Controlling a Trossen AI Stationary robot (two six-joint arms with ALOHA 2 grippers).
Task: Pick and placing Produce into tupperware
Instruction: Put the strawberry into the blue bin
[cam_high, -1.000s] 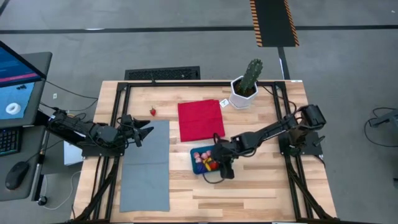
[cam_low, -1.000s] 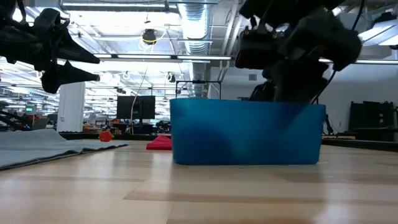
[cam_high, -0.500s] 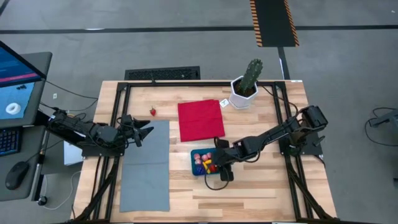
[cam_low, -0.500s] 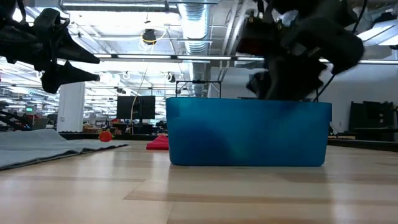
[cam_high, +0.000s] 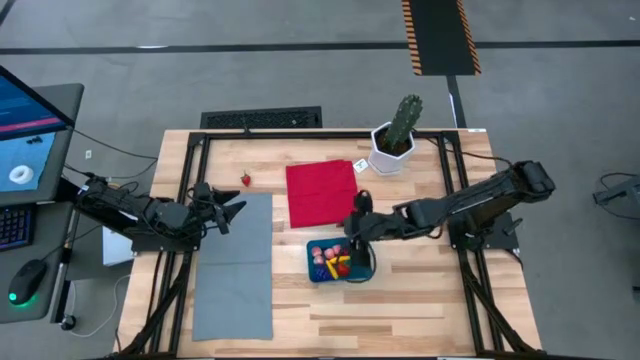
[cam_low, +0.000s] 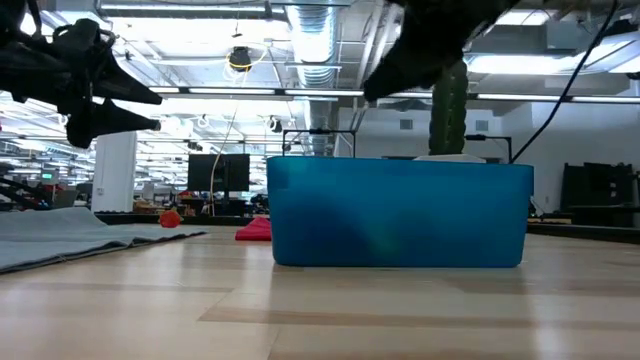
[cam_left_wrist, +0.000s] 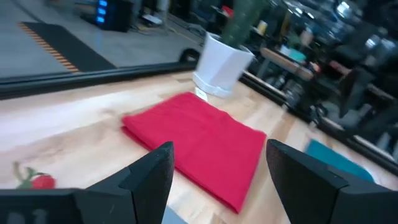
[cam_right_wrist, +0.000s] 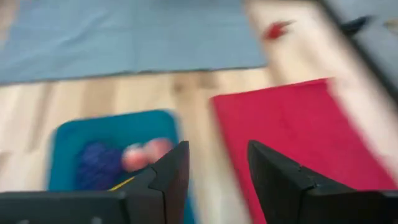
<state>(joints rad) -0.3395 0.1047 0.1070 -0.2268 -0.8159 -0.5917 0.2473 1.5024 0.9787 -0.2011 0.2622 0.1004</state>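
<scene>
**Produce nearly gathered, one strawberry left out**

Produce, tiny bright toy fruits (cam_high: 330, 260), lies in the shallow teal-blue plastic tupperware (cam_high: 312, 274); one small red strawberry (cam_high: 245, 180) remains on the wooden tabletop (cam_high: 400, 310) beside the red square cloth (cam_high: 320, 192). It is judged light, hard and slippery, best pinched across its body.

The right gripper (cam_high: 358, 212) hovers by the cloth, fingers spread, nothing held. The left gripper (cam_high: 232, 211) waits over the grey rectangular mat (cam_high: 235, 280), fingers spread. The green cactus in a white pot (cam_high: 395, 140) stands clear.

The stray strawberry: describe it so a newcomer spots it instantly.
Find the red cloth mid-table and the grey mat beside it. The strawberry lies alone on bare wood just beyond the mat's far corner, the only produce outside the teal tupperware.
</scene>
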